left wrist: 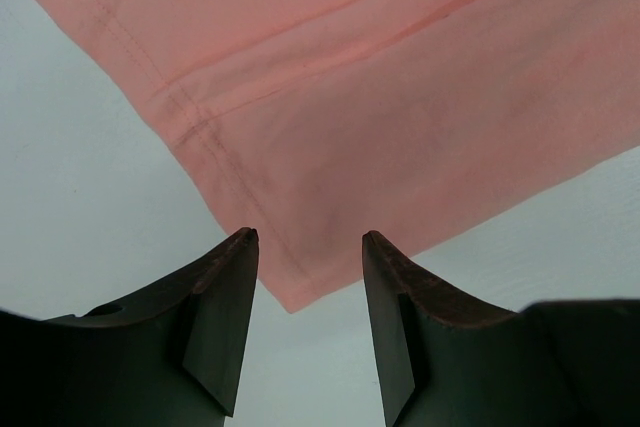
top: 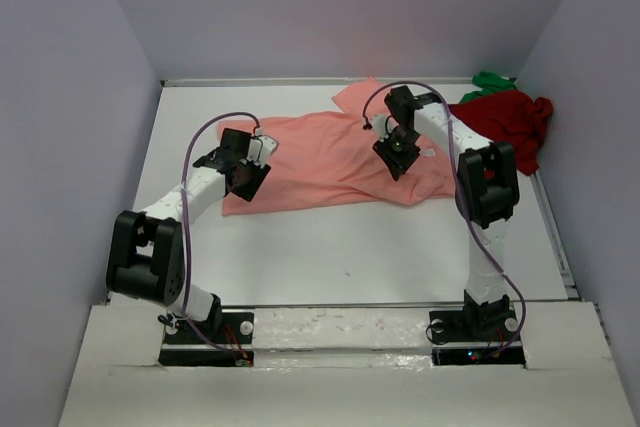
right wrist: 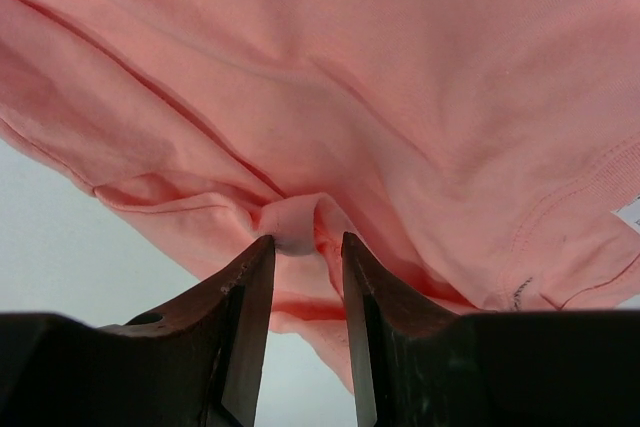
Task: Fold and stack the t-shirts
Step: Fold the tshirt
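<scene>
Count: three t-shirts. One salmon-pink shirt [top: 330, 157] mid-table, one dark red shirt [top: 505, 122] and one green shirt [top: 492, 81] in the far right corner of the one table [top: 350, 267]. Two arms: left arm [top: 185, 202], right arm [top: 480, 247].

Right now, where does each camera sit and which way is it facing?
Top external: above and behind the bases, looking down at the table; both arms show.
Left wrist: on the left arm, facing the salmon-pink t-shirt, its corner at the open left gripper.
Right wrist: facing a shirt fold between the right gripper's open fingers.
Shared: all see that shirt.
</scene>
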You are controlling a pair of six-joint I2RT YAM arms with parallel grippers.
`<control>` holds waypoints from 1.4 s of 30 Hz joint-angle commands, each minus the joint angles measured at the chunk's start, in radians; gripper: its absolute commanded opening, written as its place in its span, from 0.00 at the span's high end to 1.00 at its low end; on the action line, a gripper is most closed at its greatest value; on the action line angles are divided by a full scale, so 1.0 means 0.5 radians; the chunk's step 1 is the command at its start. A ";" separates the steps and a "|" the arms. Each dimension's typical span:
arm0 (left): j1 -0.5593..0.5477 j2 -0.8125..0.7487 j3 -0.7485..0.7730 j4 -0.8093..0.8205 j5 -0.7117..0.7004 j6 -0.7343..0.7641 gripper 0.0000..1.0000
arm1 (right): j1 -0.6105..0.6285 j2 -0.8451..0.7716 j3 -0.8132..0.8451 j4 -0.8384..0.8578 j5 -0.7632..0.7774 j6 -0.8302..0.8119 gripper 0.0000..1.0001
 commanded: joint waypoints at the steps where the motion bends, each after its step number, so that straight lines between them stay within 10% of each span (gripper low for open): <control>1: -0.008 0.002 -0.027 0.009 -0.013 0.017 0.43 | 0.017 -0.018 0.024 0.029 0.007 -0.017 0.61; 17: -0.017 0.015 -0.024 0.009 -0.010 0.020 0.43 | 0.017 -0.040 -0.034 0.030 -0.046 -0.008 0.64; 24: -0.020 0.021 -0.021 0.012 -0.019 0.020 0.43 | 0.017 -0.034 -0.037 0.023 -0.043 -0.008 1.00; 42: -0.023 0.015 -0.018 0.006 -0.019 0.017 0.43 | 0.017 -0.086 0.205 -0.020 0.059 -0.026 1.00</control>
